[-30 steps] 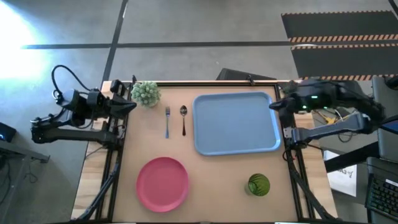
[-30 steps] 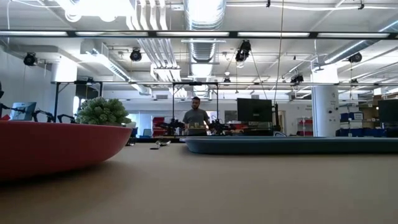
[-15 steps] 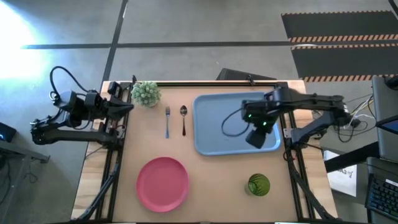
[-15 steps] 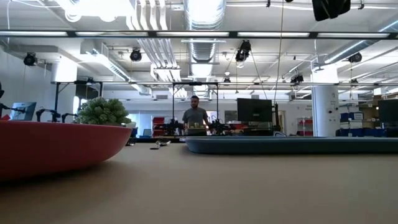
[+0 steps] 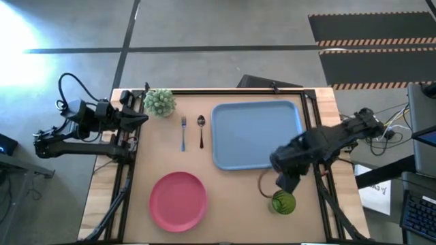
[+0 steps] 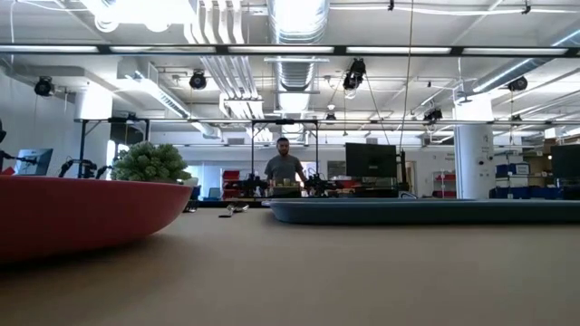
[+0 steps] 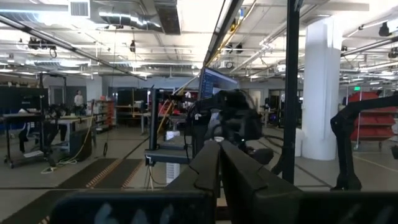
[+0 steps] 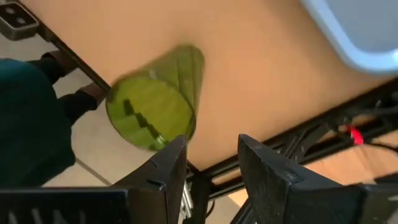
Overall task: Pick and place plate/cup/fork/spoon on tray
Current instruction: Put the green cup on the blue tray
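Observation:
The green cup (image 5: 283, 203) stands upright on the table near its near right corner, also in the right wrist view (image 8: 155, 102). My right gripper (image 5: 282, 185) (image 8: 211, 165) hovers open above it, pointing steeply down, touching nothing. The light blue tray (image 5: 257, 134) lies at the far right. The pink plate (image 5: 178, 201) lies near the front, left of centre. The fork (image 5: 183, 133) and spoon (image 5: 201, 131) lie side by side left of the tray. My left gripper (image 5: 139, 117) (image 7: 217, 165) waits shut at the table's left edge.
A fuzzy pale green plant (image 5: 159, 102) sits at the far left corner. Black frame rails (image 5: 320, 184) run along the table's right edge beside the cup. In the low view a person (image 6: 285, 170) stands far behind the table.
My right arm has swung from the table's far right edge across the tray toward the near edge, tipping from about level to steeply downward, and now hangs over the cup. No object on the table has moved.

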Robot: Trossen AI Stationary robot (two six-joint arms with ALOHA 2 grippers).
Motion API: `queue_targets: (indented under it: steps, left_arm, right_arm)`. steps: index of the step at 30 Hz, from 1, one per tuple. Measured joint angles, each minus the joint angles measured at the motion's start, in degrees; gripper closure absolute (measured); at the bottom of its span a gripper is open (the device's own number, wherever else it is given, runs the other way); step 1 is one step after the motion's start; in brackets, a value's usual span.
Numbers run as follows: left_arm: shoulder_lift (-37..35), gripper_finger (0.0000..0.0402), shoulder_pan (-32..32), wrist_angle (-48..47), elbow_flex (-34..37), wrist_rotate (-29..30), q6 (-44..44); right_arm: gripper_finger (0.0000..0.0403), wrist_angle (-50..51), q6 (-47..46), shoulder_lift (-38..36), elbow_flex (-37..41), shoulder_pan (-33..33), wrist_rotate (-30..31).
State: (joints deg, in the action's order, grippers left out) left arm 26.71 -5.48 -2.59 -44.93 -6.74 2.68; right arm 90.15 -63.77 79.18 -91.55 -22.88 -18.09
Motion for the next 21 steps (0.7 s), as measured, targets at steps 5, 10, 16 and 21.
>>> queue_targets:
  steps: [5, 10, 16, 21]
  left_arm:
    - [0.9, 0.0401, 0.0, 0.2, 0.1, 0.0, 0.0]
    - [1.7, 0.0401, 0.0, 0.8, 0.0, 0.0, 0.0]
    - [2.2, 0.0401, 0.0, 0.8, 0.0, 0.0, 0.0]
    - [2.1, 0.0401, 0.0, 0.9, 0.0, 0.0, 0.0]
  right_arm:
    - [0.0268, -0.6, -5.5, 1.8, 0.9, -5.0, 2.5]
    - [0.0268, -1.0, -5.2, 5.7, 2.1, -6.6, 5.6]
    - [0.0268, -1.3, 2.6, 12.2, 2.6, -6.4, 4.4]
    - [0.0268, -1.5, 5.9, 14.4, 2.4, -6.4, 1.7]
